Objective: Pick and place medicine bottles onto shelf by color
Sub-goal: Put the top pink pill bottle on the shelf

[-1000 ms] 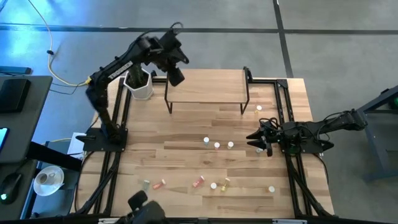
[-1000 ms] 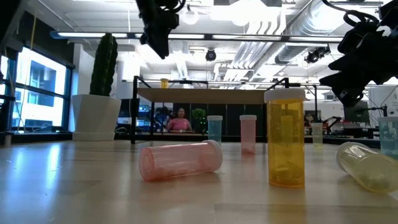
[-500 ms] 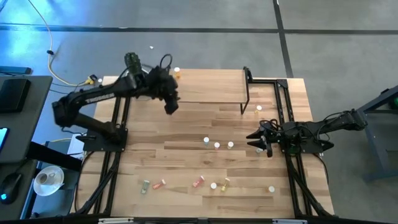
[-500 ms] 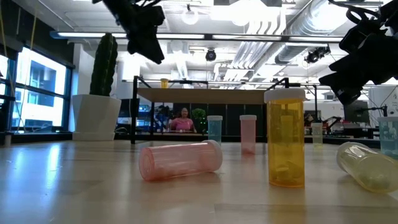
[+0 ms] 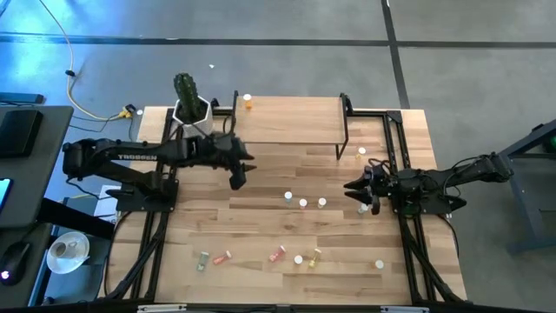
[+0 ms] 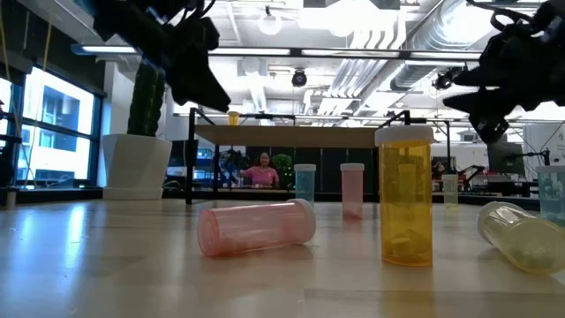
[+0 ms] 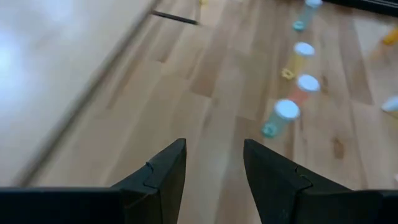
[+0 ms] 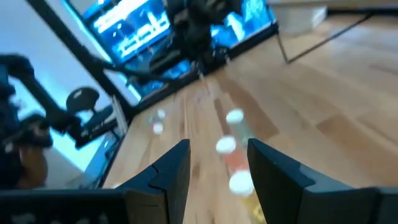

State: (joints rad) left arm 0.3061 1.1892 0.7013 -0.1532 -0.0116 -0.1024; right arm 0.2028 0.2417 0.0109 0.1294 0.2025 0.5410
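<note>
- High view: the medicine bottles lie scattered on the tabletop [image 5: 261, 226]. Three white-capped ones [image 5: 303, 203] stand in a short row near the middle, and one stands near the shelf's right leg [image 5: 362, 151].
- A looser row sits along the near edge: a pale green bottle [image 5: 201, 259], two red-pink ones [image 5: 222, 257] on their sides, a yellow one [image 5: 314, 256], and white-capped ones between and to their right.
- One orange bottle [image 5: 248, 101] already stands on the shelf [image 5: 291, 122], at its left end; the remaining light wood top is bare.
- The shelf is a flat rectangular board on thin black metal legs, set at the far edge of the table.
- Bare wood lies between the shelf's front legs and the middle row of bottles.
- Low view: the bottles are translucent plastic cylinders; a red-pink one [image 6: 256, 227] lies on its side beside an upright yellow-orange one [image 6: 405, 196].
- The left gripper [image 5: 237, 170] hovers over bare planks in front of the shelf's left leg, fingers parted and empty.
- The right gripper [image 5: 358, 189] hangs just right of the middle row, fingers spread with nothing between them.
- A cactus in a white pot [image 5: 190, 110] stands just left of the shelf.
</note>
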